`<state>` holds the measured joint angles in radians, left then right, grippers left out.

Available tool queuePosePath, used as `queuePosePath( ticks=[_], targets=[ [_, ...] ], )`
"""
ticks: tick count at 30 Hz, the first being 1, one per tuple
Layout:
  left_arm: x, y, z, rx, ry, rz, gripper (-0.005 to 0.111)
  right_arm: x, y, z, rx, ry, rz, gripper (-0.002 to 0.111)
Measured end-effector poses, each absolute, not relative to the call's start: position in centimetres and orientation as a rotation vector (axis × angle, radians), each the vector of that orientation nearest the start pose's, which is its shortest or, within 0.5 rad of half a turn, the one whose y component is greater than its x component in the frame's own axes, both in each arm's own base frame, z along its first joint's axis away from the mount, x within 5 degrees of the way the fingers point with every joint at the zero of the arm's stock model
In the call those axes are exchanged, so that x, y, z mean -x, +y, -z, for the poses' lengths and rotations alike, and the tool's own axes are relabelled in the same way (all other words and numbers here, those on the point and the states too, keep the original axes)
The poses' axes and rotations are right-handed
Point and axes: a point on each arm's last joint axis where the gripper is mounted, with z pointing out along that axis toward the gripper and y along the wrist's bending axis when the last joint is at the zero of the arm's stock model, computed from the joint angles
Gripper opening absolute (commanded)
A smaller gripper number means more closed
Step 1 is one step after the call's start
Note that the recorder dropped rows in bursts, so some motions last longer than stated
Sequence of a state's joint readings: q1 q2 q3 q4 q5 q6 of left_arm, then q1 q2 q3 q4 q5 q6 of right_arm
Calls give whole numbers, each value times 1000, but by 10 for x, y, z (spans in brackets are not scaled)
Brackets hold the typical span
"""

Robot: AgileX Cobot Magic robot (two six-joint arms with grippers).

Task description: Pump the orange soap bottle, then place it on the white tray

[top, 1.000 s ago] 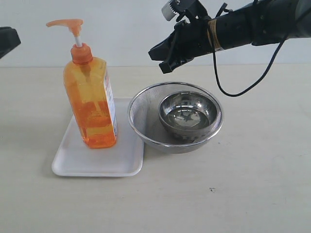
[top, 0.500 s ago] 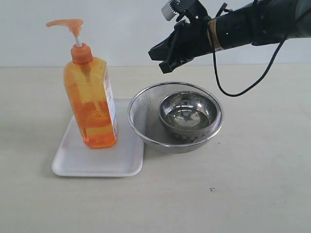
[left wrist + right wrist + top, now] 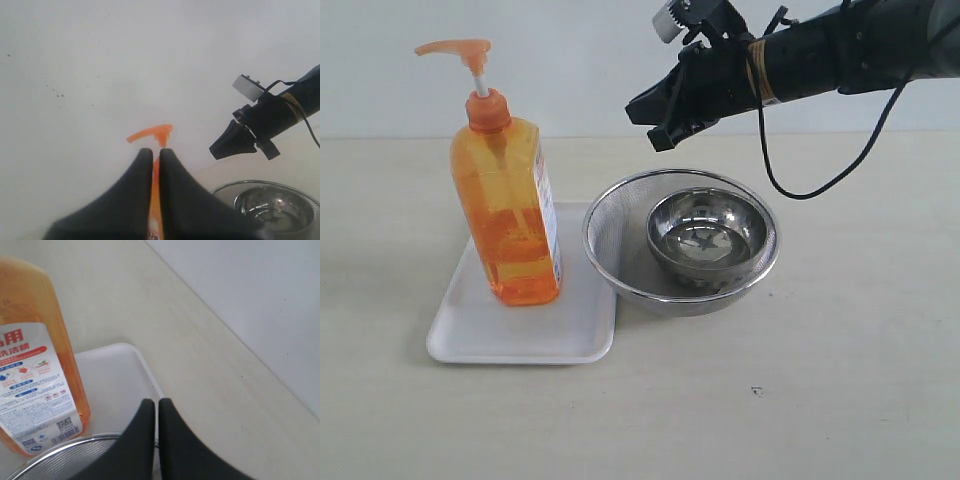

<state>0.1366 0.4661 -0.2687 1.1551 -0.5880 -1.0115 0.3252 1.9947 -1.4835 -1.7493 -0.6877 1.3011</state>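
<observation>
- Orange soap bottle (image 3: 505, 210): no change over the last second. It stands upright inside the rim of the white tray (image 3: 540, 335), pump head raised. Placement appears complete; whether pumping was done cannot be told.
- Table (image 3: 820, 400): carries everything. The tray lies toward its left edge.
- Strainer (image 3: 615, 245): just beside the tray's right edge, with its rim overlapping that edge in the exterior view. It crowds side access to the bottle; access from above is clear.
- Steel bowl (image 3: 705, 235): sits inside the strainer.
- Right gripper (image 3: 650, 125): closed and empty, unmoved above the strainer's far rim, well apart from the bottle.
- Left gripper (image 3: 156, 152): fingers together, holding nothing, off the table's left edge.
</observation>
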Motion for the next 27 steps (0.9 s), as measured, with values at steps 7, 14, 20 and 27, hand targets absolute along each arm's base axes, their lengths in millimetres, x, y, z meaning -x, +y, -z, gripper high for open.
queuePosePath(
  ticks=[7,14,20,27],
  targets=[
    [-92,-32,-282,-374,1390,178,5,-407,197,-243,1166,1697,-611,0],
    [-86,-32,-276,-374,1376,174,5,-407,197,-243,1166,1697,-611,0],
    [-86,-31,-275,-350,1389,171,5,-407,197,-243,1166,1697,-611,0],
    [-87,-30,-267,-338,1416,182,5,-407,197,-243,1166,1697,-611,0]
  ],
)
